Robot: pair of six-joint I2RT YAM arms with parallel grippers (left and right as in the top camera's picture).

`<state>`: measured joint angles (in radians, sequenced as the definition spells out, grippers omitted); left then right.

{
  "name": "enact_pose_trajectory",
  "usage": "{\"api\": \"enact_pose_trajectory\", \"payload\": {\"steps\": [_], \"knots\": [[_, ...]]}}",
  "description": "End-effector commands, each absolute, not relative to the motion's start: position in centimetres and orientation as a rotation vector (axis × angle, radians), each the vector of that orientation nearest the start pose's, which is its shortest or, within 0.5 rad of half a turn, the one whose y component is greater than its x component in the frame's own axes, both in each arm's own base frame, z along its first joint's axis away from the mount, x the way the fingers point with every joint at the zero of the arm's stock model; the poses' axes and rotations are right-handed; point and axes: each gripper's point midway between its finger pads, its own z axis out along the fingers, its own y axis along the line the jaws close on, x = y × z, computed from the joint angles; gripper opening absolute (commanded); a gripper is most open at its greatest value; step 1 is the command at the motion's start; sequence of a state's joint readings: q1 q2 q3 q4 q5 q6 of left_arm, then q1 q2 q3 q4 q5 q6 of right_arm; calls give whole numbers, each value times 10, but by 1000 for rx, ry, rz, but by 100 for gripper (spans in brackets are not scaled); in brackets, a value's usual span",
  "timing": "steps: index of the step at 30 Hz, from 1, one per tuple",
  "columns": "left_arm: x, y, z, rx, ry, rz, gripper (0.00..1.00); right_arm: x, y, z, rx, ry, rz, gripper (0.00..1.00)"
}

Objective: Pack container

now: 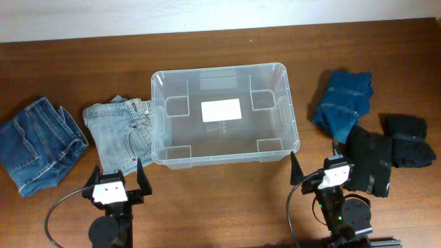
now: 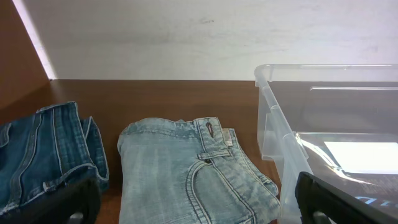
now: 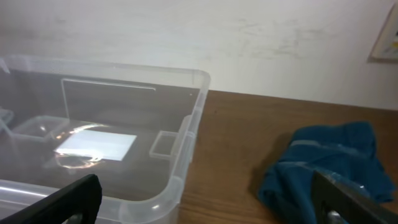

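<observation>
Both wide open, holding nothing: left gripper (image 1: 116, 172) and right gripper (image 1: 315, 164) at the near edge; container (image 1: 227, 157) centre, empty.
Best start, I judge: pinch the light jeans (image 1: 120, 134) just beside its left wall through every folded layer.

No legible text, brand or number anywhere. White label (image 1: 220, 110) on the base of the container (image 1: 227, 156) apparently blank. Corner of a sheet (image 3: 388, 34) on the wall (image 3: 186, 31) too cropped to read.

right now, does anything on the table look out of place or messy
Nothing spilled or damaged. The black garment and teal garment right of the container lie rumpled, unlike the neatly folded light jeans.
</observation>
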<state>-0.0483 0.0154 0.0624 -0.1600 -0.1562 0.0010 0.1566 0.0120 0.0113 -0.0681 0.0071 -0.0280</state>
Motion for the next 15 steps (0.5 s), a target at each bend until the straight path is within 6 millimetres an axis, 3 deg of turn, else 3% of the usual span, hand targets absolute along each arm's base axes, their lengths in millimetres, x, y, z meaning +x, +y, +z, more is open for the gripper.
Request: {"api": "enact_pose_trajectory", "payload": {"steps": [1, 6, 12, 15], "knots": [[241, 16, 157, -65, 1685, 109, 99, 237, 32, 206, -23, 1550, 184, 99], [241, 16, 157, -65, 1685, 108, 100, 223, 0, 254, 182, 1501, 124, 99], [241, 16, 157, -66, 1685, 109, 99, 205, -26, 310, 297, 1442, 25, 99], [241, 16, 157, -65, 1685, 108, 99, 195, -30, 346, 315, 1386, 29, 99]]}}
